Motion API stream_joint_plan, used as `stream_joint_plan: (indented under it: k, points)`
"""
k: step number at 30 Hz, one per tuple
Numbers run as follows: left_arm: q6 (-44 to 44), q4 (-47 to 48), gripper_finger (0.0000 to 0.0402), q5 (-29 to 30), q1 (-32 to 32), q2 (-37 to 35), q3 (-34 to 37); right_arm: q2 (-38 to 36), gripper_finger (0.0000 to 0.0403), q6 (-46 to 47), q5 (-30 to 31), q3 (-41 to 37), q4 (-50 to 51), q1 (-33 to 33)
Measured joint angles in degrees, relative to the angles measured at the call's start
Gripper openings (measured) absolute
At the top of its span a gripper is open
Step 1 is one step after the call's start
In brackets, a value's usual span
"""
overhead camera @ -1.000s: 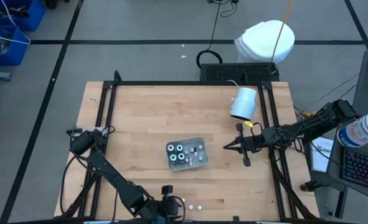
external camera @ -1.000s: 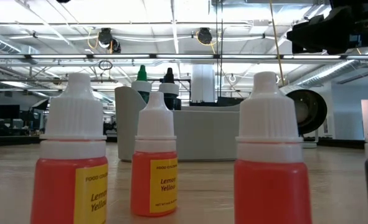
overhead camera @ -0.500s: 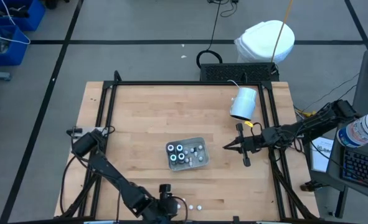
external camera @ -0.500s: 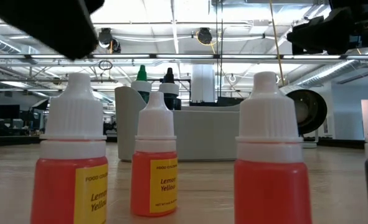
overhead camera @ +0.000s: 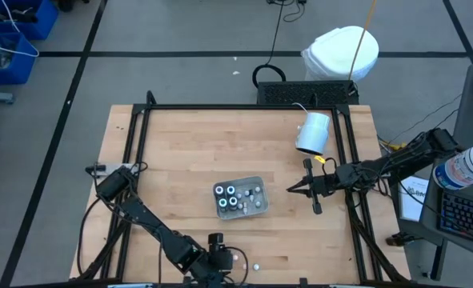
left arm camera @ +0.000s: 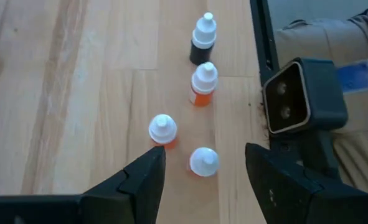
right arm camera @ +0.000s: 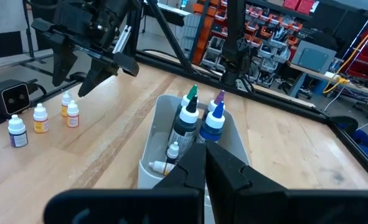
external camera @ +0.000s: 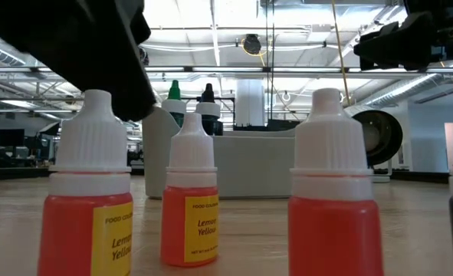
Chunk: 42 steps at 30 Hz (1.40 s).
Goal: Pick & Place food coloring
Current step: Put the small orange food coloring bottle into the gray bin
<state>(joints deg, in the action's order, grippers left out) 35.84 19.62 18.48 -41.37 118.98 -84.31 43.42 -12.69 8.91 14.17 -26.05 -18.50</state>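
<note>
Wooden worktop (overhead camera: 180,152): overhead, the left claw (left arm camera: 202,171), spread, hides bottles (left arm camera: 162,129) its wrist camera shows; the right claw (right arm camera: 203,163), pressed together, apparently hovers beside the tray (overhead camera: 258,208).

Readable text only in low view: small orange-filled plastic dropper bottle w/ white cap (external camera: 189,201), centre-left, has yellow label w/ "FOOD COLOR…" up top, then "Lemon Yellow". Nearer, bigger-looking orange dropper bottle w/ white ribbed cap (external camera: 93,192) at left has same yellow label, only partly facing: "FOOD COL…", "Lem…", "Yello…". Third orange bottle at right: no label side showing. Other views: nothing legible.
</note>
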Motion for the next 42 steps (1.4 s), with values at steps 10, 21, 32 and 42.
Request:
stream_joint_plan:
  k: [10,21,32,42]
  points:
    - [-0.4,-0.5,0.0225,-1.0,0.1,1.1,0.0,0.0,0.0,0.0,0.0,0.0,0.2,0.0]
    - [-1.4,-2.0,0.0225,-1.5,1.0,1.8,0.0,0.0,0.0,0.0,0.0,0.0,0.6,0.0]
    - [-1.4,-1.7,0.0225,-2.5,1.0,1.8,0.0,0.0,0.0,0.0,0.0,0.0,0.6,0.0]
    - [-2.1,-1.7,0.0225,-2.5,1.0,1.8,0.0,0.0,0.0,0.0,0.0,0.0,0.6,0.0]
